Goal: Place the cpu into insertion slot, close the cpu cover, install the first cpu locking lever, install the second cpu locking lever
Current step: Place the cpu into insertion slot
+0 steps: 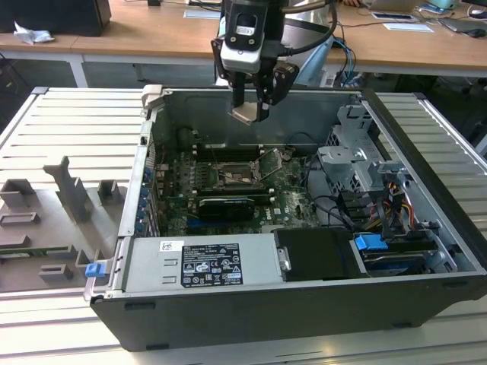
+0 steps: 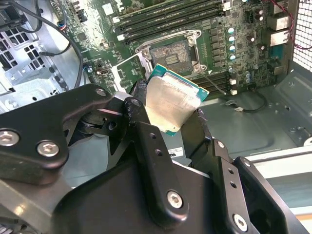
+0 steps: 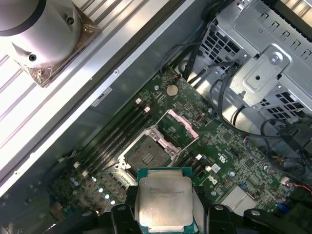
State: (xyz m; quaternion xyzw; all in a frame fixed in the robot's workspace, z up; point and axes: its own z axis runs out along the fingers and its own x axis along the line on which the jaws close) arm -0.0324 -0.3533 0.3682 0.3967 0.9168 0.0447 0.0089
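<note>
My gripper (image 1: pixel 249 103) hangs above the open computer case, shut on the cpu (image 1: pixel 246 113), a flat silver-beige square chip. In both wrist views the cpu (image 2: pixel 173 103) (image 3: pixel 165 199) sits clamped by its edges between the two black fingers (image 2: pixel 145 131). Below it, on the green board, lies the insertion slot (image 1: pixel 230 175) (image 2: pixel 170 52) (image 3: pixel 145 156), dark and open. The cpu cover (image 3: pixel 178 127) (image 2: pixel 127 73) (image 1: pixel 272 162) stands swung up beside the slot. The chip is well above the slot and does not touch it.
Long black memory slots (image 3: pixel 117 134) flank the socket. A black card (image 1: pixel 225 207) lies in front of it in the exterior view. A grey power supply (image 1: pixel 202 262) fills the case front, and a drive cage (image 1: pixel 356 156) with cables stands at the exterior view's right. Grey fixtures (image 1: pixel 68 198) stand outside the case.
</note>
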